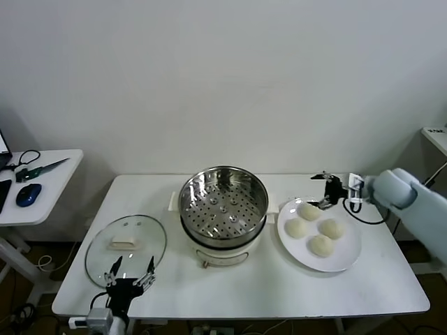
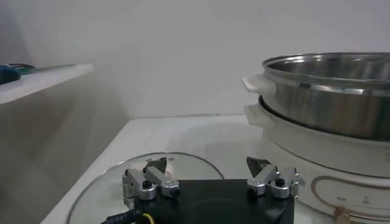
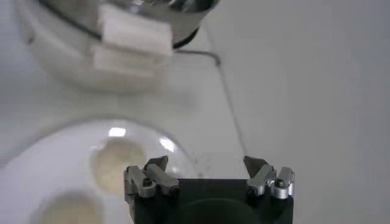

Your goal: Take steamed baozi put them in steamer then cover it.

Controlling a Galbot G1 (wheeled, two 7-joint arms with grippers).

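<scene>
Several pale baozi [image 1: 309, 211] lie on a white plate [image 1: 349, 259] at the right of the table. The steel steamer [image 1: 223, 199] on its cream base stands open in the middle, its perforated tray empty. Its glass lid [image 1: 126, 244] lies flat at the left. My right gripper [image 1: 325, 190] is open and empty, hovering at the plate's far edge just beyond the nearest baozi [image 3: 119, 164]. My left gripper [image 1: 129, 269] is open and empty at the lid's near edge. The left wrist view shows the lid [image 2: 109, 182] and the steamer [image 2: 329, 91].
A side table [image 1: 38, 185] at the far left holds a blue mouse [image 1: 26, 195] and scissors. A cable runs from the steamer base [image 3: 195, 55] to the table's back edge. The table's front edge is close to my left gripper.
</scene>
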